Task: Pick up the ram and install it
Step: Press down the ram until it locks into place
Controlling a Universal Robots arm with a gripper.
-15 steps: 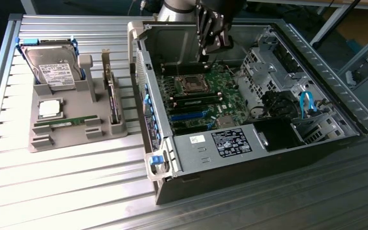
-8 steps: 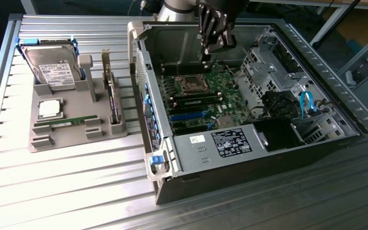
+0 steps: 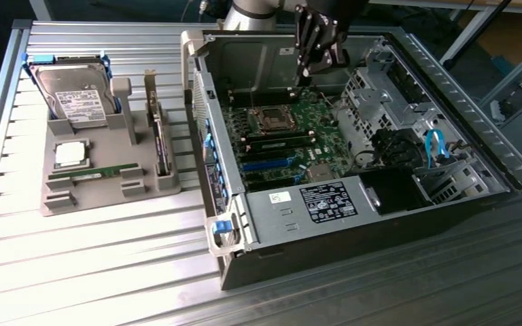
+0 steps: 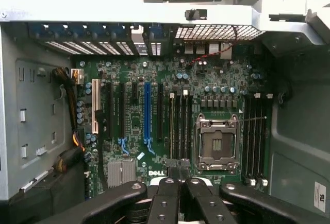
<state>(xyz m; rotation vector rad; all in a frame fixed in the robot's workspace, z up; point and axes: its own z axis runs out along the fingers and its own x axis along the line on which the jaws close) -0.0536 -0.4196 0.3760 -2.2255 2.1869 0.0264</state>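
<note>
Fingers [image 4: 178, 183] pressed together, empty, I hang over the motherboard [image 3: 284, 139] inside the case. The ram [image 3: 92, 175] lies on the grey holder [image 3: 107, 193], outside; I must approach it squarely along its narrow edges.

Shut tool [image 3: 318, 68] hangs over motherboard [image 3: 284, 136]; ram [image 3: 90, 175] on holder [image 3: 107, 193]

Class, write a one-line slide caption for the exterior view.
Black robot hand, shut, above the open computer case's green motherboard; thin green ram stick on the grey tray.
</note>
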